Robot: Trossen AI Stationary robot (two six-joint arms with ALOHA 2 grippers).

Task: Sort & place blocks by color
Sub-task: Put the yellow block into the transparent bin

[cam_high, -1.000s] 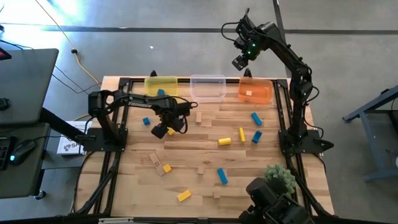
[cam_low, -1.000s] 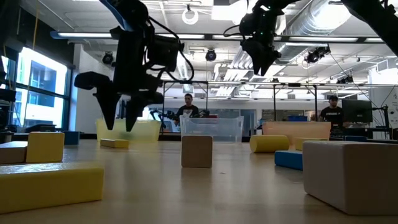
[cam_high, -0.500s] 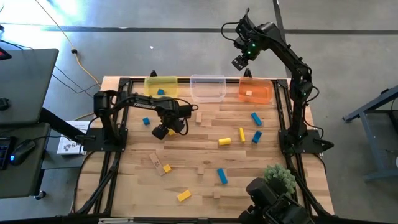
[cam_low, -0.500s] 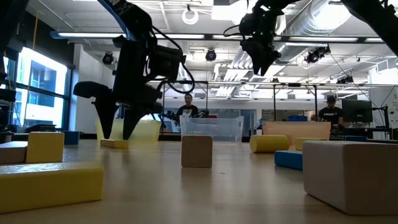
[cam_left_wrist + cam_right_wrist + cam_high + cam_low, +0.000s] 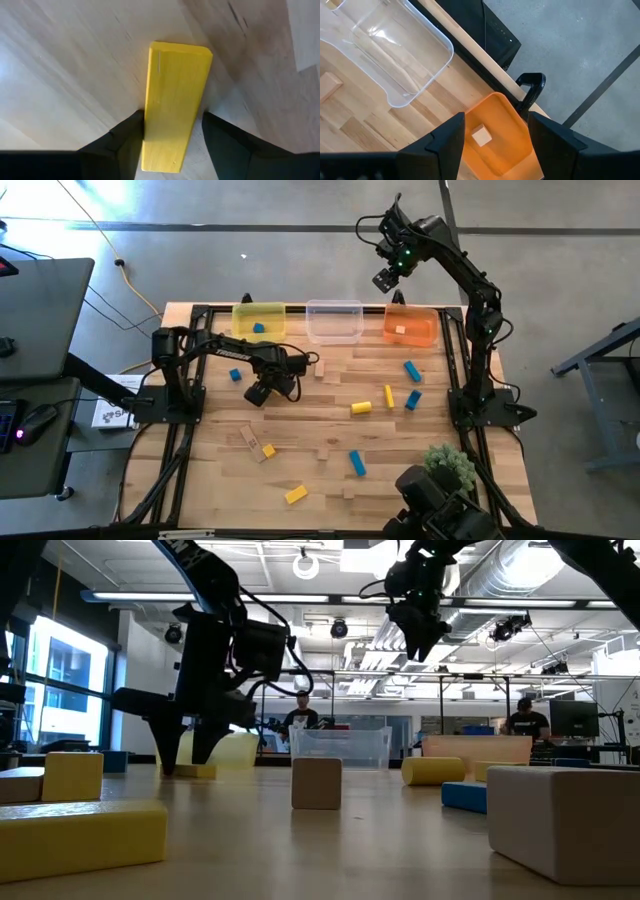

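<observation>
Room beyond the table: an open industrial hall with ceiling ducts and lights, two people standing far back in the low view. Wooden table (image 5: 330,430), plank-topped and framed in black rails, carries three bins along its far edge: yellow bin (image 5: 259,318), clear bin (image 5: 334,321) and orange bin (image 5: 411,326). Right arm is raised high over the far edge, its right gripper (image 5: 385,280) above the orange bin with fingers spread and holding nothing; a plain wood cube (image 5: 481,135) lies inside that bin. Left arm reaches low across the table's left half, its left gripper (image 5: 257,393) tipped down to the surface. In the left wrist view its fingers straddle a yellow bar (image 5: 174,107) lying flat on the planks, one on each long side and close against it. Remaining blocks, blue, yellow and plain, lie scattered over the table. Some lettering is legible on the left arm.
</observation>
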